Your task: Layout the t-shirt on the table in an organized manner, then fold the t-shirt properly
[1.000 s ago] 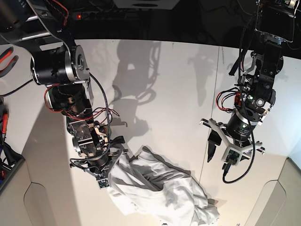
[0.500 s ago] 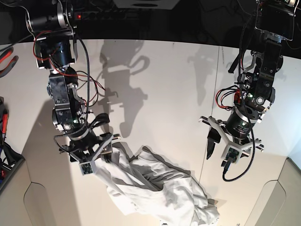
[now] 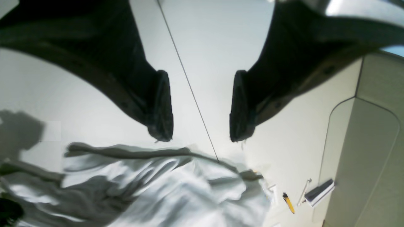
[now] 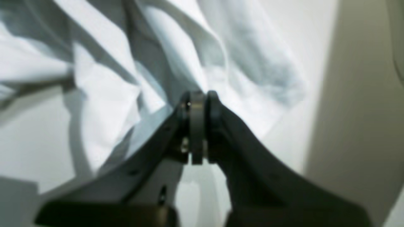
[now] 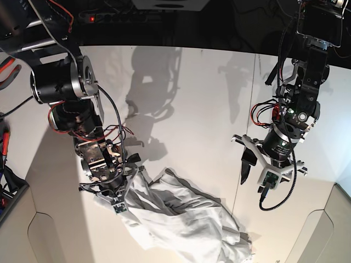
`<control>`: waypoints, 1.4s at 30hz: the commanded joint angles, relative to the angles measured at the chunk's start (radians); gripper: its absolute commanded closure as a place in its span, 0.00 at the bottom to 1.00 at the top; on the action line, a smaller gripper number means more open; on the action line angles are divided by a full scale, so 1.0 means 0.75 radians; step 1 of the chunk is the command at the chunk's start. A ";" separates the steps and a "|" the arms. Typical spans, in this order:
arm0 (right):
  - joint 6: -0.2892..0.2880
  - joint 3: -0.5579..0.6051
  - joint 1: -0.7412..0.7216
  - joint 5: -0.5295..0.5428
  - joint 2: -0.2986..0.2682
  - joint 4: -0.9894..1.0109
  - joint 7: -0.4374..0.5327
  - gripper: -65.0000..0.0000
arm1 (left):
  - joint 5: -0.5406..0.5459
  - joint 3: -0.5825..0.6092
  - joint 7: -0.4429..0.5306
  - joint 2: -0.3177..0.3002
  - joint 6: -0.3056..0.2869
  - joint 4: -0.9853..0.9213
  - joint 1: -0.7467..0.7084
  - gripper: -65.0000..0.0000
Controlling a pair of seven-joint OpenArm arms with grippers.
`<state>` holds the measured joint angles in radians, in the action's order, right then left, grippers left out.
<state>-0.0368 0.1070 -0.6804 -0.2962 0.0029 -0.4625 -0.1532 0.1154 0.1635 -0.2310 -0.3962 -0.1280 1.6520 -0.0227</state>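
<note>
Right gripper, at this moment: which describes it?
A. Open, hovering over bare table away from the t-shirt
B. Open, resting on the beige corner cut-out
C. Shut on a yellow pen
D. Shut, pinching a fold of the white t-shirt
D. In the right wrist view the right gripper has its jaws pressed together with cloth of the t-shirt bunched at their tips, and the base view shows it at the crumpled shirt's edge.
</note>
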 commanded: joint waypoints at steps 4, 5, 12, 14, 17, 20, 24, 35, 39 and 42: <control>-0.089 0.000 0.200 0.071 -0.061 -0.413 -0.196 1.00 | 0.059 -0.008 0.016 -0.005 -0.051 0.020 0.022 0.50; -0.116 0.000 0.273 0.108 -0.079 -0.536 -0.231 1.00 | 0.071 -0.008 0.009 0.000 -0.067 0.020 0.022 0.50; -0.216 0.000 0.706 0.238 -0.213 -1.361 -0.505 1.00 | 0.132 0.059 -0.054 0.027 -0.158 0.020 0.022 0.50; -0.238 0.000 0.791 0.241 -0.257 -1.538 -0.620 1.00 | 0.141 0.096 -0.061 0.039 -0.171 0.020 0.022 0.50; -0.241 0.000 0.904 0.240 -0.317 -1.735 -0.729 1.00 | 0.141 0.139 -0.072 0.064 -0.174 0.020 0.022 0.50; -0.243 -0.001 1.021 0.205 -0.357 -1.883 -0.776 1.00 | 0.141 0.182 -0.078 0.091 -0.174 0.020 0.022 0.50; -0.246 -0.002 1.153 0.134 -0.365 -2.048 -0.783 1.00 | 0.140 0.261 -0.077 0.093 -0.208 0.020 0.023 0.50; -0.250 -0.002 1.169 0.186 -0.355 -2.084 -0.857 0.57 | -0.069 0.533 -0.078 0.089 -0.367 0.020 0.146 0.50; -0.214 -0.002 1.171 0.128 -0.355 -2.093 -0.914 0.59 | -0.076 0.621 -0.083 0.088 -0.448 0.020 0.249 0.50; -0.215 -0.002 1.171 0.128 -0.355 -2.112 -0.915 0.59 | -0.110 0.796 -0.083 0.089 -0.476 0.020 0.341 0.50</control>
<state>-0.2028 0.1108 0.2050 -0.1963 -0.2573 -2.0266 -0.8547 0.0257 0.7704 -0.3141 -0.3321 -0.4911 1.6497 0.2131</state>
